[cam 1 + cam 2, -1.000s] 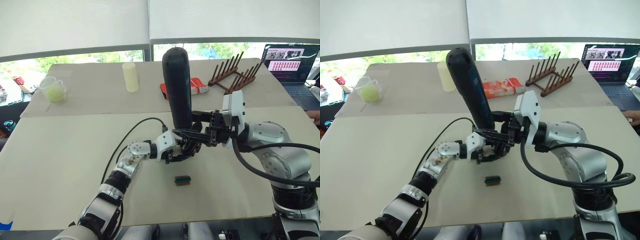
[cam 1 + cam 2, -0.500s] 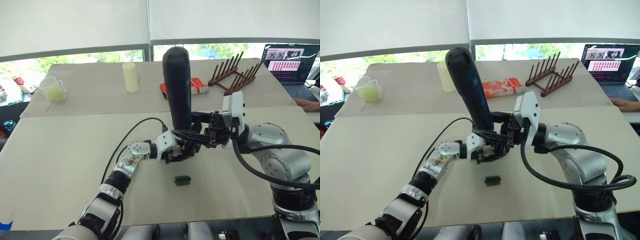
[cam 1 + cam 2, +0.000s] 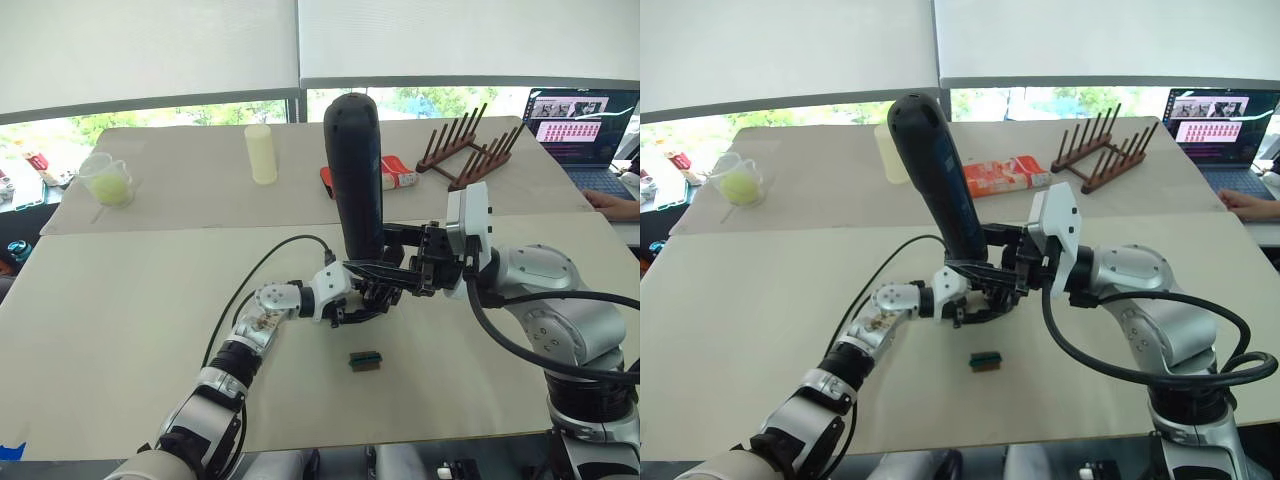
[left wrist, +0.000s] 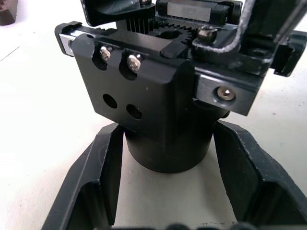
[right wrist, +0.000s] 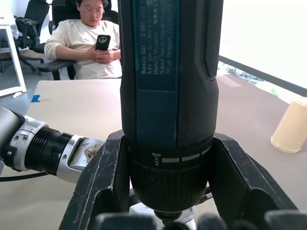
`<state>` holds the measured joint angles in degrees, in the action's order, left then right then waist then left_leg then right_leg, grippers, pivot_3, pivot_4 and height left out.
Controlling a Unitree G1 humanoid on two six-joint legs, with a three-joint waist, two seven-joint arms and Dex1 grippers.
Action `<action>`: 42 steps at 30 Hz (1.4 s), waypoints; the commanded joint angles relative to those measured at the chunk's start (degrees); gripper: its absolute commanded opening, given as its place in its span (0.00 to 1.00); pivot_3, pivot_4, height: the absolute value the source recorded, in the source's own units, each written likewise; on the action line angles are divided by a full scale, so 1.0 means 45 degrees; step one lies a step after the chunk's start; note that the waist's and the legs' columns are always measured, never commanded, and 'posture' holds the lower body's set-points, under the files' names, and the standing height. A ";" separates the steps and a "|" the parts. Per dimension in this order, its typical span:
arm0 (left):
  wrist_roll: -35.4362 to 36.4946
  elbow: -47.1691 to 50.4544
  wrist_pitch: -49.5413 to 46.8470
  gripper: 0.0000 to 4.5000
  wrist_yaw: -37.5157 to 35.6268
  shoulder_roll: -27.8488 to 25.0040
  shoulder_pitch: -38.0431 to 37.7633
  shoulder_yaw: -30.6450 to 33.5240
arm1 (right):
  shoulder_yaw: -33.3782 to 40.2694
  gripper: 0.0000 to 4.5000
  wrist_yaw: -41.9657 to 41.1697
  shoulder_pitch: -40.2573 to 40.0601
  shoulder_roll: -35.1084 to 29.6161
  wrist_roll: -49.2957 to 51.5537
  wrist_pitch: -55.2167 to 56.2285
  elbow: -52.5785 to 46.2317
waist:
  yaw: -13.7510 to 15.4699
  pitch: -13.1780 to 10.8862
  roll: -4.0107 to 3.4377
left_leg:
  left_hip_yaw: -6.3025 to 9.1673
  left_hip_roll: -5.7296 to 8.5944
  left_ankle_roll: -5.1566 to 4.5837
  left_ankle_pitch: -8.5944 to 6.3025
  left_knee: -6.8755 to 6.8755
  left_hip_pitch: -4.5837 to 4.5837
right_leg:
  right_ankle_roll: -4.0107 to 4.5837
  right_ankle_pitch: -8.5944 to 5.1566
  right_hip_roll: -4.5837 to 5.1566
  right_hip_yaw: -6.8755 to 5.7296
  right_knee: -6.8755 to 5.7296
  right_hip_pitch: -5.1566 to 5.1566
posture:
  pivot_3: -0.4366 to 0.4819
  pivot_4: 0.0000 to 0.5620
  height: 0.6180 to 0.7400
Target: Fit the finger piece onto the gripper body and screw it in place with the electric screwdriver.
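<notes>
The electric screwdriver (image 3: 355,170), a thick black cylinder, stands nearly upright with its bit end down. My right gripper (image 3: 375,262) is shut on its lower collar (image 5: 168,191). Directly beneath it sits the gripper body (image 3: 377,293) on the table. My left gripper (image 3: 365,298) is shut around its round base (image 4: 168,148). On top of the body a black block with two screw heads (image 4: 139,91) sits next to a toothed rack. I cannot tell the finger piece apart from the other black parts there.
A small green block (image 3: 365,359) lies on the table just in front of the grippers. At the back stand a red box (image 3: 400,172), a wooden rack (image 3: 465,145), a cream cylinder (image 3: 262,153) and a cup (image 3: 108,180). A laptop (image 3: 580,125) is at the right.
The screwdriver's top has leaned very slightly to the left. Both grippers keep their hold and their place.
</notes>
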<state>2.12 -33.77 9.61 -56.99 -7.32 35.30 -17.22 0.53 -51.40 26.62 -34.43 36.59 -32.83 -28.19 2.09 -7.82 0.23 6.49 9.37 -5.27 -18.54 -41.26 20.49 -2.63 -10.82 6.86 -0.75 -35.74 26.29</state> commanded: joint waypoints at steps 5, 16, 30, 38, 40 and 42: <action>-0.0002 0.0100 0.0063 0.51 -0.0024 0.0052 0.0017 -0.0023 | 0.0182 0.42 -0.0035 0.0258 0.0115 0.0042 0.0517 -0.0188 | 0.0000 0.0000 0.0000 | 0.0000 0.0000 0.0000 0.0000 0.0000 0.0000 | 0.0000 0.0000 0.0000 0.0000 -0.0001 0.0000 | 0.48 0.27 1.00; -0.0001 0.0079 0.0052 0.51 -0.0036 0.0068 0.0028 -0.0032 | 0.0170 0.42 -0.0113 0.0364 0.0168 -0.0067 0.0621 -0.0091 | -0.0001 0.0000 0.0000 | 0.0000 0.0000 0.0000 0.0000 0.0000 0.0000 | 0.0000 0.0000 0.0000 -0.0001 0.0000 0.0000 | 0.48 0.27 1.00; -0.0004 0.0075 0.0037 0.51 -0.0027 0.0042 0.0048 -0.0015 | 0.0194 0.42 -0.0291 0.0508 0.0165 -0.0211 0.0640 0.0178 | -0.0002 0.0000 0.0000 | 0.0000 0.0000 0.0000 0.0000 0.0000 0.0000 | 0.0000 0.0000 0.0000 0.0000 -0.0001 0.0000 | 0.48 0.27 1.00; -0.0014 0.0091 0.0028 0.51 -0.0037 0.0009 0.0029 -0.0023 | 0.0129 0.42 -0.0191 0.0403 0.0321 -0.0228 0.0657 0.0117 | -0.0001 0.0000 0.0000 | 0.0001 0.0000 0.0000 0.0000 0.0000 0.0000 | 0.0000 0.0000 0.0001 0.0000 -0.0001 0.0000 | 0.48 0.27 1.00; -0.0012 0.0094 0.0020 0.51 -0.0038 0.0006 0.0038 -0.0022 | 0.0125 0.42 -0.0164 0.0420 0.0348 -0.0238 0.0616 0.0141 | -0.0002 0.0000 0.0000 | 0.0000 0.0000 0.0000 0.0000 0.0000 0.0000 | 0.0000 0.0000 0.0000 0.0000 -0.0001 0.0000 | 0.48 0.27 1.00; -0.0015 0.0075 0.0029 0.51 -0.0030 0.0007 0.0057 -0.0017 | 0.0119 0.42 -0.0155 0.0410 0.0355 -0.0266 0.0589 0.0183 | 0.0000 0.0000 0.0000 | 0.0000 0.0000 0.0000 0.0000 0.0000 0.0000 | 0.0000 0.0000 0.0000 -0.0001 -0.0001 0.0000 | 0.48 0.27 1.00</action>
<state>2.11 -33.77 9.61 -57.00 -7.46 35.30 -17.22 0.27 -52.29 27.54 -33.00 34.94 -32.38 -26.33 2.09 -7.82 0.23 6.49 9.37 -5.27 -18.54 -41.26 20.49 -2.63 -10.82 6.86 -0.75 -35.75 26.29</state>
